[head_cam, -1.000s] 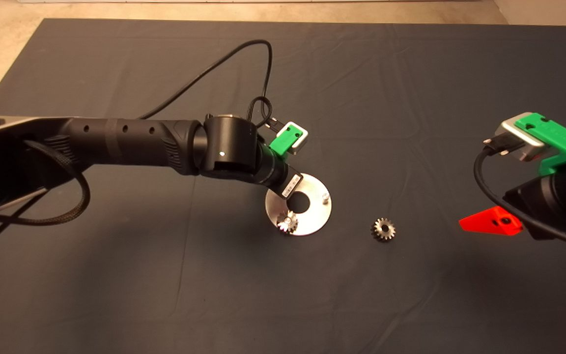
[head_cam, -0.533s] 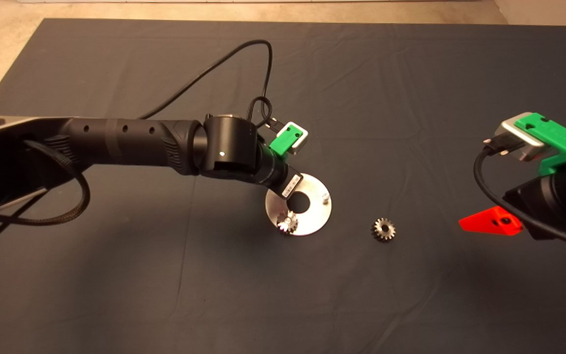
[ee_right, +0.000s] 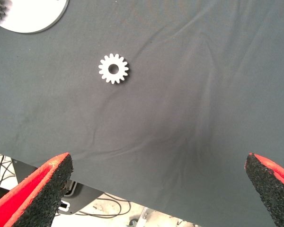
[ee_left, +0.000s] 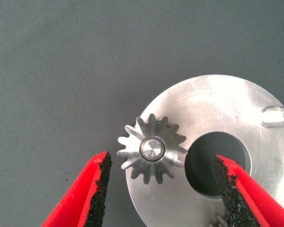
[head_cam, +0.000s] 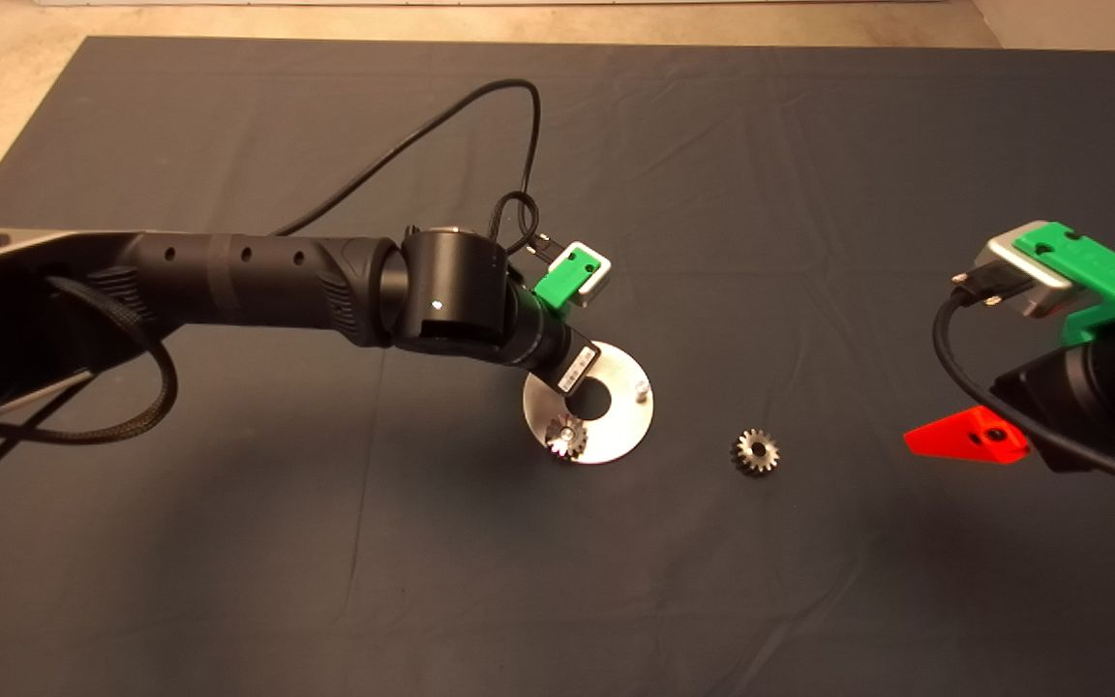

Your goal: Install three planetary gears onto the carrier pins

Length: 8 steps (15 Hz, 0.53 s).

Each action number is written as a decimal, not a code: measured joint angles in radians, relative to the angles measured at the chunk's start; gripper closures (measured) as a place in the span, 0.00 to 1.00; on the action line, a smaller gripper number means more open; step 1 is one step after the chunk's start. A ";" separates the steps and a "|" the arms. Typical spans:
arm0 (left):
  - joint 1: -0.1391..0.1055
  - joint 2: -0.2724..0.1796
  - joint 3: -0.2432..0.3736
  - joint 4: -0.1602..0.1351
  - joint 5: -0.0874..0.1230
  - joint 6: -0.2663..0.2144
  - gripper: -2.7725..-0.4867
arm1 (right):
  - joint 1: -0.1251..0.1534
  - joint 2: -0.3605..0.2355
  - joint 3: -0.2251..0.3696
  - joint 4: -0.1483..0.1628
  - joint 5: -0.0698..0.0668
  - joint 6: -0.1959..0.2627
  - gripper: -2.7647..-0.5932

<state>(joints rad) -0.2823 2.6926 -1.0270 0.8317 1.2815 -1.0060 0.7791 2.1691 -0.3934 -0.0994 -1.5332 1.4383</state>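
Low in the head view's centre, one planetary gear [ee_left: 152, 154] sits seated on a carrier pin of the disc [head_cam: 627, 418]. The left tool [ee_left: 161, 189] hovers over it, fingers apart, apparently having let go. Right of the disc lies a loose gear [head_cam: 756, 451]; the right tool [ee_right: 156, 189] waits agape at mid-right.

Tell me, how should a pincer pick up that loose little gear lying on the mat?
Grip the loose gear across its toothed rim, probably from straight above: it lies flat on the mat, hole upward, nothing crowding it.
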 joint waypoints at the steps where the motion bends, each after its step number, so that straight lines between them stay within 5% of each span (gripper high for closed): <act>1: 0.000 -0.001 0.000 0.000 0.000 0.000 0.57 | 0.000 0.000 0.000 0.000 0.000 0.000 0.02; 6: -0.001 -0.058 0.059 -0.001 0.005 0.001 0.44 | 0.000 0.000 0.000 0.000 -0.001 0.000 0.02; 8: -0.001 -0.125 0.119 -0.001 0.037 0.001 0.39 | 0.000 0.000 0.000 0.000 0.000 0.000 0.02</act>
<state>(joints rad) -0.2832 2.5681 -0.9085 0.8302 1.3189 -1.0047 0.7791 2.1691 -0.3934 -0.0994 -1.5332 1.4383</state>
